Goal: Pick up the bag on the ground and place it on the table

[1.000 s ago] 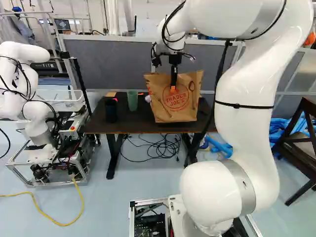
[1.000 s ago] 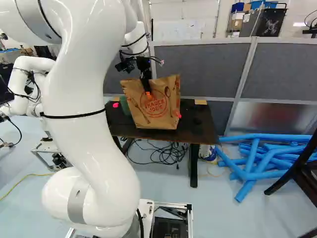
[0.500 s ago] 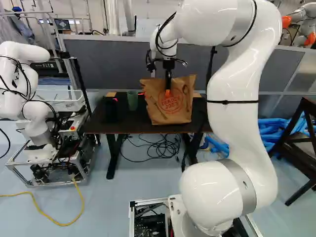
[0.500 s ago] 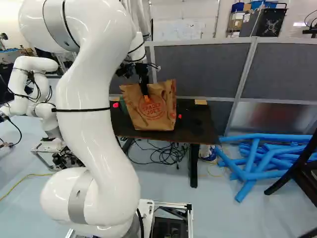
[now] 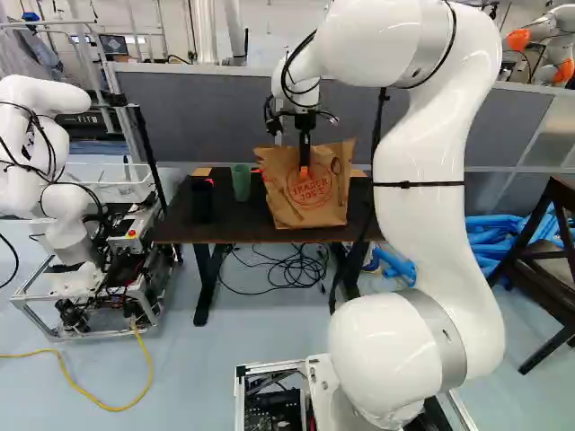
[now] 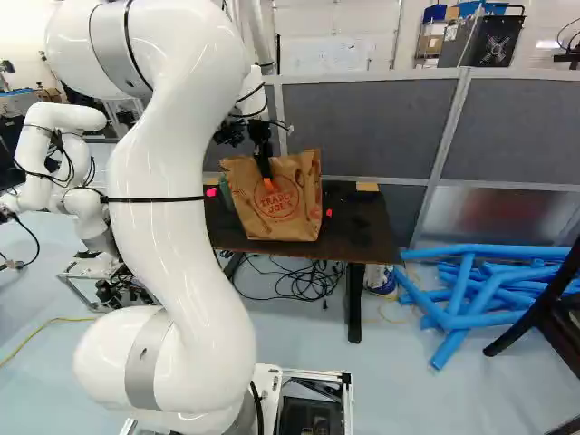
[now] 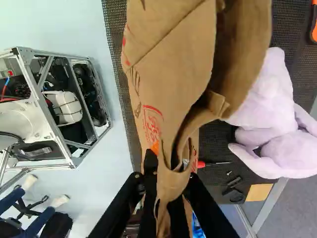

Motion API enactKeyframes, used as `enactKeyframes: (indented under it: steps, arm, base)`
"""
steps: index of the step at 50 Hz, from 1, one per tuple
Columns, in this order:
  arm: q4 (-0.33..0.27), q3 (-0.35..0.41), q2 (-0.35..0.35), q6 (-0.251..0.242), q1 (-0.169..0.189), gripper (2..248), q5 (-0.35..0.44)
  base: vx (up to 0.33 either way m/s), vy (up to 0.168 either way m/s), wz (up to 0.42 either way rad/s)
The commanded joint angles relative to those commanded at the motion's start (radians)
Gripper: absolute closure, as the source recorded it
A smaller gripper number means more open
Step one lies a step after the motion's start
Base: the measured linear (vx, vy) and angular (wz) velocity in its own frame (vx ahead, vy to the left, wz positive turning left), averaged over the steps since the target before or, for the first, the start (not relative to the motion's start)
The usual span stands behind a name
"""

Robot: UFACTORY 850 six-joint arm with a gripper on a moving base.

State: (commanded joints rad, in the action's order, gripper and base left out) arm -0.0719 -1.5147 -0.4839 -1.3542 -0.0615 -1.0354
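Observation:
My gripper points down at the brown paper bag, one orange pad showing against its printed front. In the wrist view the bag has its upper edge pinched between both fingers of the gripper. Upright and slightly tilted, the bag is over the dark table, close to the front edge. Whether its bottom bears fully on the tabletop I cannot tell. Its far side is hidden in the base views.
Left of the bag are a green cup and a black cup. A pale purple plush toy and a red-handled screwdriver lie beside it. Another robot stands left; blue tubes and a chair are right.
Arm and held bag have shifted a little left in the left base view, and the bag sits slightly lower. Most of that came in the first half second. The base has stayed put.

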Motion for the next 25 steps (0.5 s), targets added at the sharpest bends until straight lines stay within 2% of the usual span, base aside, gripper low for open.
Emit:
enactKeyframes:
  steps: [1,5,6,10,11,16,17,21,22,25]
  arm:
    - [0.000,0.000,0.000,0.000,0.000,216,0.000]
    - [0.000,0.000,0.000,0.000,0.000,216,0.000]
    - [0.000,0.000,0.000,0.000,0.000,183,0.000]
    - [0.000,0.000,0.000,0.000,0.000,183,0.000]
    - [0.000,0.000,0.000,0.000,0.000,150,0.000]
    - [0.000,0.000,0.000,0.000,0.000,150,0.000]
    - [0.000,0.000,0.000,0.000,0.000,115,0.000]
    - [0.000,0.000,0.000,0.000,0.000,115,0.000]
    - [0.000,0.000,0.000,0.000,0.000,79,0.000]
    - [0.000,0.000,0.000,0.000,0.000,79,0.000]
  base:
    - [0.000,0.000,0.000]
    - [0.000,0.000,0.000]
    - [0.000,0.000,0.000]
    - [0.000,0.000,0.000]
    - [0.000,0.000,0.000]
    - [0.000,0.000,0.000]
    - [0.000,0.000,0.000]
    - [0.000,0.000,0.000]
    - [0.000,0.000,0.000]
    - [0.000,0.000,0.000]
